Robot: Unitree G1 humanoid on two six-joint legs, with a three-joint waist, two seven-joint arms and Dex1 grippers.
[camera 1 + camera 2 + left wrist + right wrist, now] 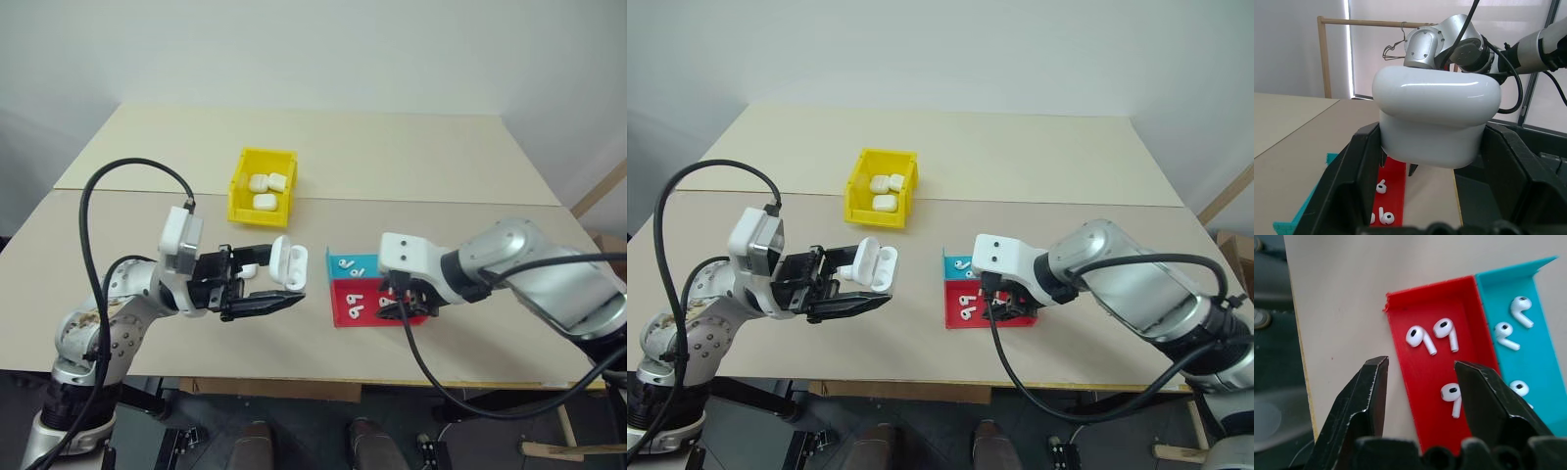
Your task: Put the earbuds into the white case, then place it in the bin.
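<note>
Your left gripper [277,292] is clamped on the white case [288,262], lid up, held off the table so earbuds [1433,334] can drop in. Right gripper [1420,382] hangs part-open over the red tray [1426,382], prob. lining up a bud. Bin [262,182] sits behind w/ cases inside.

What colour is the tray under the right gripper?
Red tray, best seen in the right wrist view.

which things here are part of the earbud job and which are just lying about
In the job:
- open case held in left pincer
- earbuds in red tray and blue tray
- right pincer, open over red tray
- yellow bin

Lying about:
- three cases already in the bin
- table
</note>
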